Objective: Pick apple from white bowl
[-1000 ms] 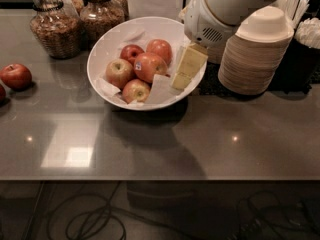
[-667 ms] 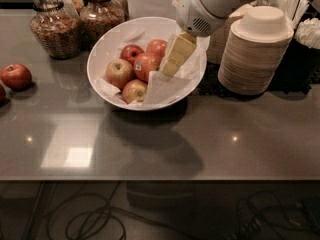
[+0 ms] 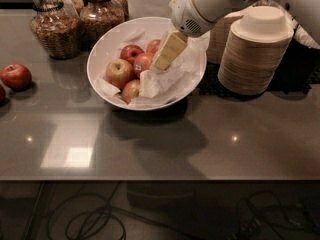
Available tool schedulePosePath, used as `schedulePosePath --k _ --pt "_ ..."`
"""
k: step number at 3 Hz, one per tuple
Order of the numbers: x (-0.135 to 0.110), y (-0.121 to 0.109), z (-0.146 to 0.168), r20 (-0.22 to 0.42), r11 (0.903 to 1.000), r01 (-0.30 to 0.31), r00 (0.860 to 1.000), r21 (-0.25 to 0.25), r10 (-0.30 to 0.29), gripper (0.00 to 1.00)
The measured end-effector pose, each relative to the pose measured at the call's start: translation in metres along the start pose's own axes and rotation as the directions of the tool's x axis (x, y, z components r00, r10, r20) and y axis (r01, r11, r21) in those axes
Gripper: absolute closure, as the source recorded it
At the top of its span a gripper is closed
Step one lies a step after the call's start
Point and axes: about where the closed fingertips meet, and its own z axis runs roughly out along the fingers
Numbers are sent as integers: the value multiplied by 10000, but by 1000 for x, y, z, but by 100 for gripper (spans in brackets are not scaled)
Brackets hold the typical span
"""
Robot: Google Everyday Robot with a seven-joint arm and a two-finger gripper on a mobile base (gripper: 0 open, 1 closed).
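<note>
Half the apple point(image 3: 142, 63) seems hidden behind gripper point(image 3: 163, 60) in white bowl point(image 3: 102, 51)

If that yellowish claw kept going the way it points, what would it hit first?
Probably the apple with the sticker, just down-left of the gripper inside the white bowl; depth is unclear, so it might touch the crumpled paper first.

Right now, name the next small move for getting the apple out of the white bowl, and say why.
Probably ease the gripper a little lower and leftward in view toward the apple. It hangs over the white bowl with its tip just right of that stickered apple, and other apples crowd close, so a short, careful approach seems best.
</note>
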Motion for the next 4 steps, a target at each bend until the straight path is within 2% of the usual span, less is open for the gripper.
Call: schedulePosePath --k 1,2,3,4 --pt "7 5 21 179 9976 -463 9987 -506 473 0" --pt "14 12 34 246 9912 -748 9967 -1093 779 0" --pt "12 19 34 355 9853 -818 9955 -1498 880 0" --pt "11 21 35 370 9843 -827 9953 -1561 895 0"
